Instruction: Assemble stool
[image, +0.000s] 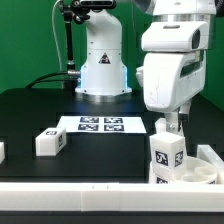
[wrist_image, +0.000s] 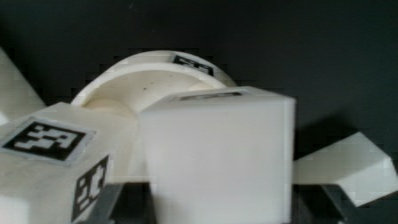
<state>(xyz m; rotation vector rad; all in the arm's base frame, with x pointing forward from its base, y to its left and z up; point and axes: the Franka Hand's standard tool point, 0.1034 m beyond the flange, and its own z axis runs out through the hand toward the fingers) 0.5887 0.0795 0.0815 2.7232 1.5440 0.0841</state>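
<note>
**Leg being gripped at the seat**

A loose white plastic block leg (image: 50, 141) lies left and the marker board (image: 100, 124) sits centre. Near right, my gripper (image: 170, 128) is closing on an upright tagged white leg (image: 167, 153) by the white round ring seat (image: 192, 172). I judge it light, rigid and slick, so I'd grip the flat sides.

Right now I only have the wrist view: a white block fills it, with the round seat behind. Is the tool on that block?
Observer: Yes. In the exterior view the tool points straight down onto the top of the upright leg and is closing on it.
Operator: Where is that on the table?
Observer: At the exterior view's right. The upright leg stands at the seat, but I cannot tell whether it is plugged in.
Operator: Is another leg out there?
Observer: A loose leg lies to the exterior view's left of the marker board.
</note>
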